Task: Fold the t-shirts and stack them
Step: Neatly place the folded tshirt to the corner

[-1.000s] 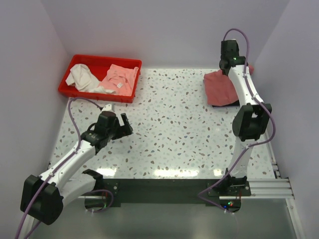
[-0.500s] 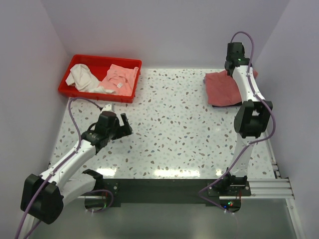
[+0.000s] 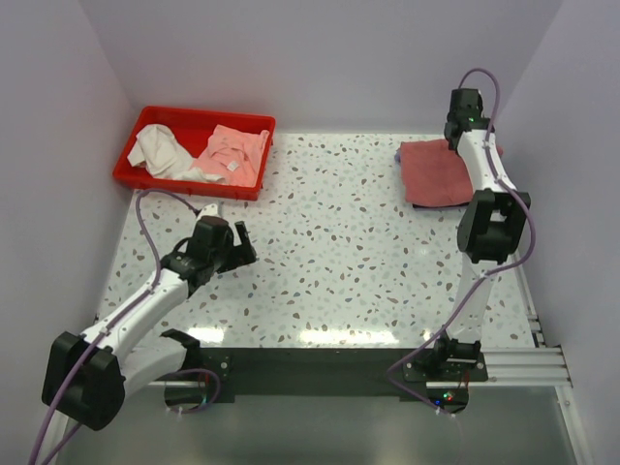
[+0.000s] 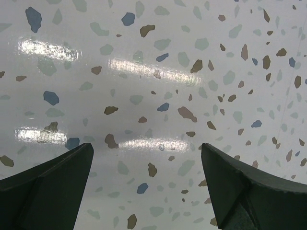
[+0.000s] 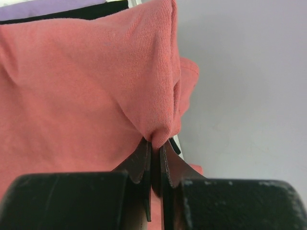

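Knitted, finely ribbed cloth makes the rose-red t-shirt (image 3: 434, 174), which lies folded as a rough rectangle at the far right corner of the tabletop (image 3: 349, 242). It lies on the black t-shirt (image 5: 72, 13), of which only a thin edge shows. The right gripper (image 5: 154, 148) is closed tight on a raised fold of the rose-red cloth, close to the right wall. The left gripper (image 4: 146, 158) is spread fully and holds nothing, low over the glossy speckled surface near the left edge. A red plastic bin (image 3: 184, 184) with crumpled white and pink clothes sits at the far left corner. Wide speckled surface lies between the two grippers.
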Controlling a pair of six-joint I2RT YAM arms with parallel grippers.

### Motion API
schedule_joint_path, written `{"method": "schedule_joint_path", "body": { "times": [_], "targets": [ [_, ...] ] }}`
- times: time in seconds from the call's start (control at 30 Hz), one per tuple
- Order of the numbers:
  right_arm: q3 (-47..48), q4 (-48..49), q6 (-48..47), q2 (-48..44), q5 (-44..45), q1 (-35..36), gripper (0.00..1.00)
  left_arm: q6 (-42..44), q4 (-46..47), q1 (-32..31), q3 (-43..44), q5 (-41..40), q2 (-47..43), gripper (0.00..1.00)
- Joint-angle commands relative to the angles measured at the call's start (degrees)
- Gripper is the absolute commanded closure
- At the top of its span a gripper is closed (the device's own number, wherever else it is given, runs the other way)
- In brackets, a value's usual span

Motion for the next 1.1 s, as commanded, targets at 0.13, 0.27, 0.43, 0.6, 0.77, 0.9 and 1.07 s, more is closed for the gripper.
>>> {"method": "schedule_joint_path", "body": {
  "times": [0.13,0.27,0.43,0.6,0.77,0.9,1.07],
  "targets": [
    [5.2,3.6,-0.1,3.3,1.0,-1.1,1.00,-0.7,-1.5,0.0,2.9,-2.1,0.5,0.00],
    [5.8,3.5,-0.2,4.3,1.5,-1.6,1.00,-0.7,-1.8,0.0,3.2,-2.4,1.0,0.00],
    [5.4,3.9,-0.1,4.8,1.6,-2.4,1.00,-0.7,-2.1,0.0,3.5,-2.5,1.6,0.00],
    [5.6,4.3,-0.1,5.8,1.5,-3.2,1.00,-0.7,-2.2,0.0,3.8,-2.5,1.9,0.00],
    [6.1,4.3,0.1,7.0,1.4,-3.4,1.00,-0.7,-2.3,0.0,3.9,-2.8,2.2,0.00],
    [6.5,4.3,0.3,7.7,1.4,-3.6,0.96,-0.7,-2.5,0.0,4.0,-2.7,2.6,0.00],
    [7.1,5.1,0.8,8.9,4.6,-3.8,0.36,-0.8,-2.6,0.0,4.3,-2.8,2.6,0.00]
  ]
}}
